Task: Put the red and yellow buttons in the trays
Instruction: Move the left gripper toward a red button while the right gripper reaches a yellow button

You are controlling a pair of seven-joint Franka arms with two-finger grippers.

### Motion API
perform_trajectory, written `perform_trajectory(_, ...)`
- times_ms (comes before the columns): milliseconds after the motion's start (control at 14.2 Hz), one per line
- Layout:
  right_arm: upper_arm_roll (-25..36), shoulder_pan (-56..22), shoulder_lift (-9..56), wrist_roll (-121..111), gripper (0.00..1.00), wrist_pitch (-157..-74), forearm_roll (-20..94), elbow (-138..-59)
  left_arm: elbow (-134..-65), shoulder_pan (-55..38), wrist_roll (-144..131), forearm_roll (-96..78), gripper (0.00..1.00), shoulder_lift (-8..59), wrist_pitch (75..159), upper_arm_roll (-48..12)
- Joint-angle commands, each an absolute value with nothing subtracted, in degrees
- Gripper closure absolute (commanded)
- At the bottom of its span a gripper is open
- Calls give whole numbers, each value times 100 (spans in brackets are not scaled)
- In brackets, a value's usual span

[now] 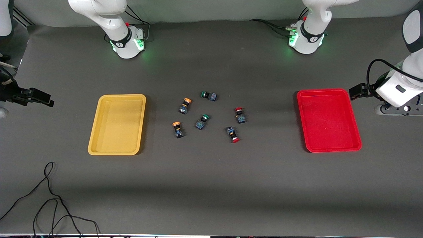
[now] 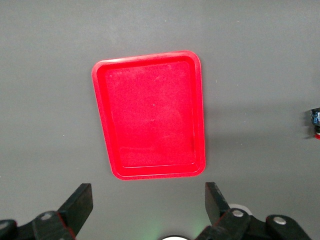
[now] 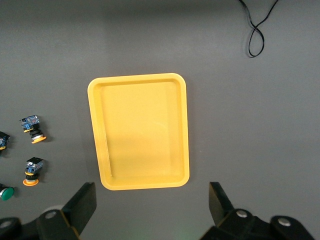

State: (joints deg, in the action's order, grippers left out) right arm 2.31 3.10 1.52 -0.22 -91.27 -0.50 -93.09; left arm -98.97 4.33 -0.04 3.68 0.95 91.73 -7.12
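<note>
Two red buttons (image 1: 240, 114) (image 1: 233, 134) and two orange-yellow buttons (image 1: 185, 105) (image 1: 177, 129) lie on the grey table between the trays. The yellow tray (image 1: 117, 124) lies toward the right arm's end and holds nothing. The red tray (image 1: 327, 119) lies toward the left arm's end and holds nothing. My left gripper (image 1: 358, 91) (image 2: 148, 202) is open and empty, high up beside the red tray (image 2: 150, 115). My right gripper (image 1: 41, 97) (image 3: 151, 202) is open and empty, high up beside the yellow tray (image 3: 140, 132). The right wrist view shows both orange-yellow buttons (image 3: 32, 129) (image 3: 32, 171).
Two green-capped switches (image 1: 209, 95) (image 1: 201, 121) lie among the buttons. A black cable (image 1: 49, 198) lies on the table nearer the front camera than the yellow tray. One red button shows partly at the edge of the left wrist view (image 2: 315, 125).
</note>
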Motion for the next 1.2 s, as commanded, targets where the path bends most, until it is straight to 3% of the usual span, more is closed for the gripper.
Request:
perform_trajectory(0,185,343,26,-61,0,-9097,-150,-9396,-9747,413,79,352,0,158,9062,-747)
perform_trajectory(282,158,334,88,-35,0,-9097,-123,-9395,-9747,396,70,343,0,211,9114,-765)
perform_trajectory(494,158,-121,-35,488,0,-9210,314,-9798,-9729,404,70,81,0,264,9106,-765)
perform_trajectory(776,158,-1491,-299,2657,0,-10070,439,-10686,-9448,396,79,62,0,439,9088,-773)
perform_trajectory(1129,167,-3338,70,5297,0,-10713,431,-10811,-9667,-95,-88,62,0,466,8974,-782)
